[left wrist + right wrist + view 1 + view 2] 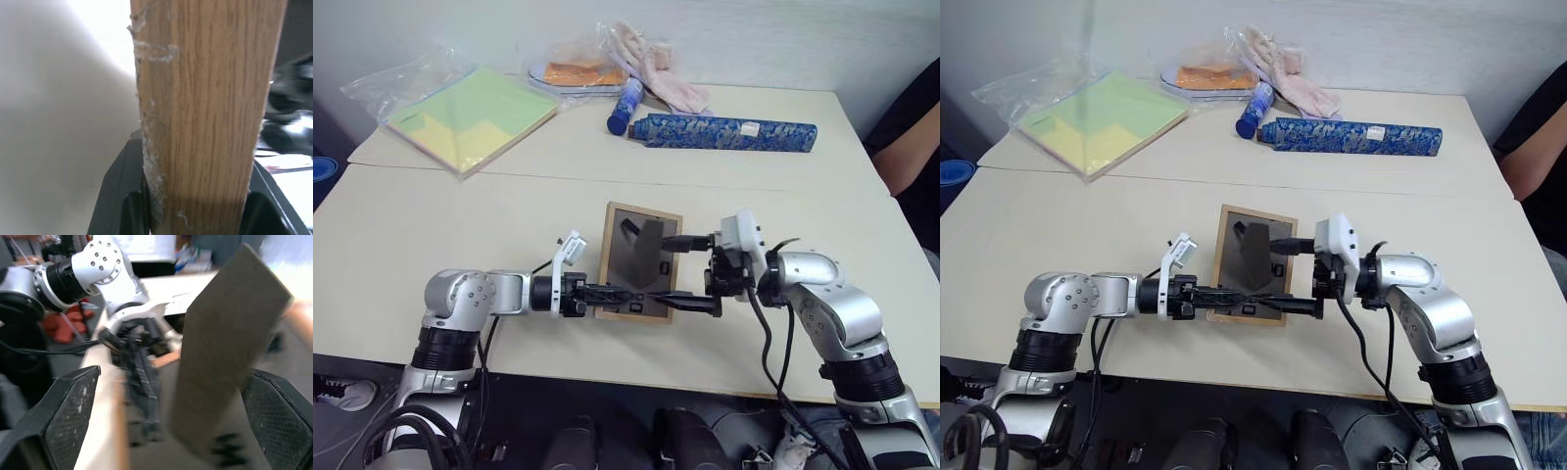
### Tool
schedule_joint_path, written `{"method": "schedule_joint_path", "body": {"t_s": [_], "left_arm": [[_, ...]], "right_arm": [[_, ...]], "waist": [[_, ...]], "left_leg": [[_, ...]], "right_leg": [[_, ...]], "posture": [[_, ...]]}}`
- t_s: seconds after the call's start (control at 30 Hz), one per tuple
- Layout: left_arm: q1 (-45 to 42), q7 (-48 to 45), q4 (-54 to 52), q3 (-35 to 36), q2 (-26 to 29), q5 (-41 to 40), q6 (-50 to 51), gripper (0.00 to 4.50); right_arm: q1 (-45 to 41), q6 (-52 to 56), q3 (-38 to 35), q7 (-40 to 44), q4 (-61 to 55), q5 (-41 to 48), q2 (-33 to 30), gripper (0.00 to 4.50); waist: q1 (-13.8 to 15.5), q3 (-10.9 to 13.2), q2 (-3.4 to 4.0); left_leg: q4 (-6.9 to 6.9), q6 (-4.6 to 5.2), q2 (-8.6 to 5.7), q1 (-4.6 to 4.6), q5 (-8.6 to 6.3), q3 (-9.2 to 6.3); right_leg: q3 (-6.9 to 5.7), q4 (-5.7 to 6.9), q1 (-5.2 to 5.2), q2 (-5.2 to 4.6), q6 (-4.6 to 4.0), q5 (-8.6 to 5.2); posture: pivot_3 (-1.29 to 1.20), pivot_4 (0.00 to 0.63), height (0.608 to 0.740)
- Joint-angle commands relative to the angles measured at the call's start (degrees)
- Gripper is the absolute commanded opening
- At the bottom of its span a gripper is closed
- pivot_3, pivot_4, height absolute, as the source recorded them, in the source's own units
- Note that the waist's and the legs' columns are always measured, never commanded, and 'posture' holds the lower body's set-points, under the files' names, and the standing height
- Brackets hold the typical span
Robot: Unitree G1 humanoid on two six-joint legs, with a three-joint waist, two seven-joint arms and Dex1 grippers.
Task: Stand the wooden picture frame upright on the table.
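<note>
The wooden picture frame (641,262) hangs tilted over the near middle of the table (431,235), with its dark grey back and folded-out easel stand (644,245) facing up. My left gripper (617,292) reaches in from the left and is shut on the frame's left wooden edge (205,117), which sits between its black fingers (117,196). My right gripper (658,269) comes from the right and stands open. Its wide-spread fingers (68,406) straddle the grey easel stand (230,342) without touching it. I cannot tell whether the frame touches the tabletop.
At the back left lies a green-yellow paper pack (475,117) in plastic. At the back are a bagged orange item (578,70), pink gloves (661,73), a blue bottle (625,106) and a long blue patterned roll (724,131). A person's arm (911,147) is at the right edge.
</note>
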Motion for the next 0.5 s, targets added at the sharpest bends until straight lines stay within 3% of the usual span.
{"method": "schedule_joint_path", "body": {"t_s": [0.03, 0.13, 0.27, 0.33, 0.5], "left_arm": [[-2.9, -0.92, 2.07, 4.25, 1.17, -8.81, 5.26, 1.28], [-3.81, 0.43, 6.53, -0.56, 7.08, -16.41, 5.61, 1.28], [-6.55, 2.81, 14.98, -7.36, 13.44, -30.0, 5.61, 1.28], [-8.37, 4.55, 17.84, -10.88, 15.5, -35.08, 5.61, 1.28], [-11.55, 9.7, 21.62, -15.82, 16.91, -44.19, 5.61, 1.28]], "right_arm": [[1.22, -4.83, -5.64, 1.31, -0.59, 1.21, -2.27, 4.47], [2.75, -11.27, -8.52, 3.38, 0.54, -0.49, -4.57, 4.47], [3.82, -35.76, -6.53, 8.71, 7.1, -11.19, -6.66, 4.47], [2.53, -46.87, -5.31, 6.76, 11.62, -16.55, -5.39, 4.47], [0.11, -62.88, -1.83, -0.47, 18.23, -26.04, -1.63, 4.47]], "waist": [[0.12, 0.0, 0.0], [0.0, 0.0, 0.0], [-0.22, 0.01, -0.01], [-0.19, 0.03, -0.03], [-0.24, 0.04, -0.02]], "left_leg": [[0.0, 0.0, 0.0, 0.0, 0.0, -0.02], [0.0, 0.0, -0.01, -0.05, 0.0, -0.12], [-0.02, -0.02, -0.01, -0.01, 0.01, -0.12], [-0.02, -0.04, 0.0, 0.0, 0.02, -0.12], [0.01, -0.06, -0.01, -0.03, 0.04, -0.14]], "right_leg": [[-0.02, 0.0, 0.0, -0.01, 0.0, 0.0], [-0.07, -0.04, 0.0, -0.01, 0.0, 0.0], [-0.03, -0.03, -0.01, 0.0, 0.0, 0.0], [-0.02, -0.02, -0.01, 0.0, 0.0, 0.0], [-0.01, 0.01, -0.05, -0.01, 0.0, 0.0]], "posture": [[0.0, 0.15, 0.74], [0.0, 0.15, 0.74], [0.0, 0.15, 0.74], [0.0, 0.15, 0.74], [0.0, 0.15, 0.74]]}}
